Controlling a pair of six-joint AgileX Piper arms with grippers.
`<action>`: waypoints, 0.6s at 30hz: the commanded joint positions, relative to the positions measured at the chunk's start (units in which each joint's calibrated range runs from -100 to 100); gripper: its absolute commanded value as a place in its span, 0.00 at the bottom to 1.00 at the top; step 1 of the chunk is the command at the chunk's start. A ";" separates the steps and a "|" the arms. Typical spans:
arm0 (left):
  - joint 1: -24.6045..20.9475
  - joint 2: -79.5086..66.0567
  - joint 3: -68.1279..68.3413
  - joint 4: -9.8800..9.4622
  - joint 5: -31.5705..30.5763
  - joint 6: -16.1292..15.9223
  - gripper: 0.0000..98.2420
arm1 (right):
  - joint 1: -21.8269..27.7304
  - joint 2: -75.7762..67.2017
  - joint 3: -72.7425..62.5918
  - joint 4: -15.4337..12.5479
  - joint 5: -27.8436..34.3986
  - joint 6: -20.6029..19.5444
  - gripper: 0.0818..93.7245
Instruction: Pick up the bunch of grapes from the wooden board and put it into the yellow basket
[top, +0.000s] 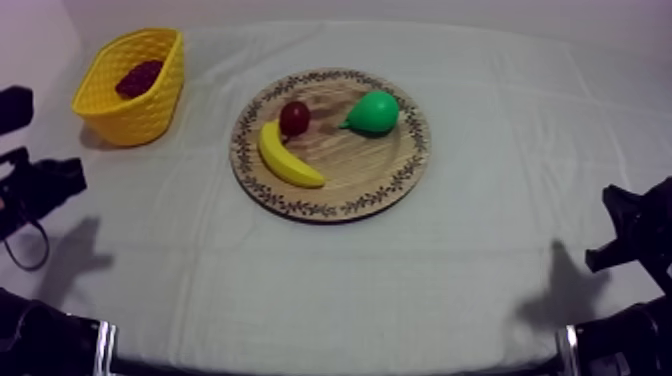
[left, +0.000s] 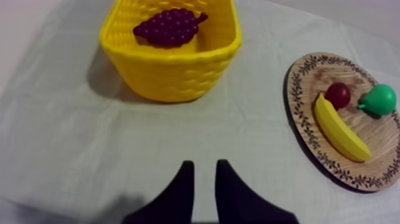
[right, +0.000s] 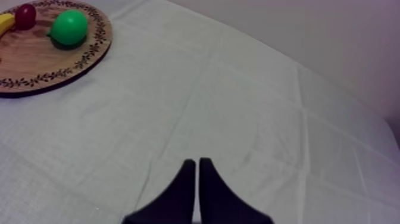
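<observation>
The dark purple bunch of grapes (top: 139, 78) lies inside the yellow basket (top: 130, 115) at the table's far left. Over the basket (left: 172, 74) in the left wrist view, the grapes (left: 169, 27) rest against its back wall. My left gripper (left: 205, 167) is nearly shut over bare cloth, a good way short of the basket, with nothing between its fingers. It sits at the left edge (top: 45, 185) in the top view. My right gripper (right: 197, 162) is shut on nothing over bare cloth, far from the wooden board (right: 36, 59).
The round wooden board (top: 350, 165) lies mid-table with a banana (top: 288, 155), a small red fruit (top: 294, 117) and a green pear (top: 373, 112) on it. The right arm (top: 630, 230) rests low at the right edge.
</observation>
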 joint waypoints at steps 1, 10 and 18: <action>0.19 -6.49 4.68 -0.94 -0.01 1.78 0.08 | -0.02 0.00 0.00 -0.01 0.00 0.01 0.00; -0.13 -17.28 10.15 -0.96 5.77 1.96 0.01 | -0.02 0.00 0.00 -0.01 0.00 0.01 0.00; -0.72 -24.55 10.46 0.36 7.22 6.71 0.00 | -0.02 0.00 0.00 -0.01 0.00 0.01 0.00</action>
